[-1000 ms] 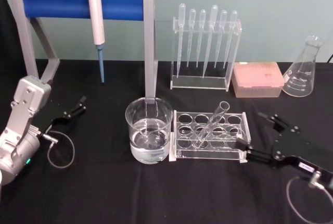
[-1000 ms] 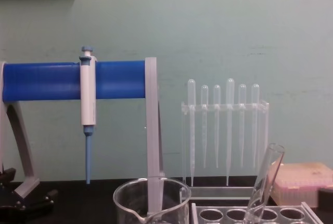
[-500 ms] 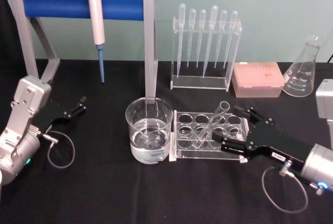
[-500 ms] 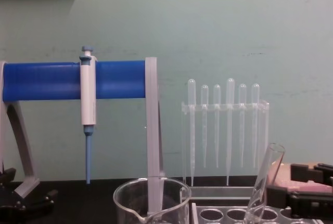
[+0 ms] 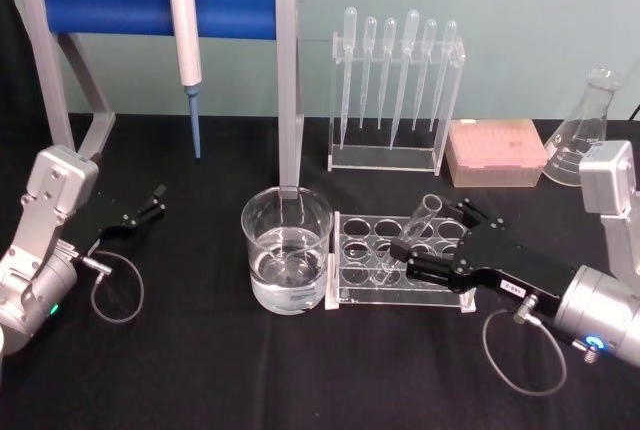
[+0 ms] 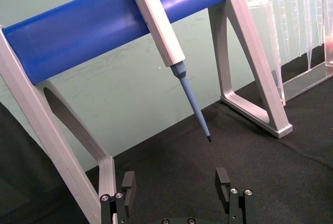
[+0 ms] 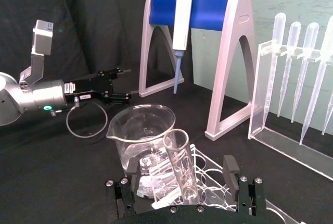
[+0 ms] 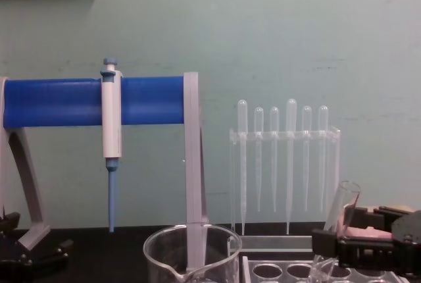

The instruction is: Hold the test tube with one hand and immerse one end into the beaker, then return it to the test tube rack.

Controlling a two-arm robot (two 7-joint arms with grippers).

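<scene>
Right gripper (image 5: 432,240) over rack (image 5: 395,297), jaws spread, straddling tilted test tube (image 5: 412,235), not clamped. Beaker (image 5: 287,250) beside rack. Left gripper (image 5: 152,203) parked far left, jaws spread.

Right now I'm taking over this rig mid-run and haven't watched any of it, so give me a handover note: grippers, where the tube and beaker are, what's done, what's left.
Right gripper: open, one finger on each side of the test tube, not closed on it.
Left gripper: open, parked far left, away from the glassware.
The test tube leans in the rack, rim up. The beaker, part-filled with clear liquid, stands just left of the rack.
Done: the reach to the tube.
Left: grasp, lift, dip one end in the beaker, return the tube to the rack.
</scene>
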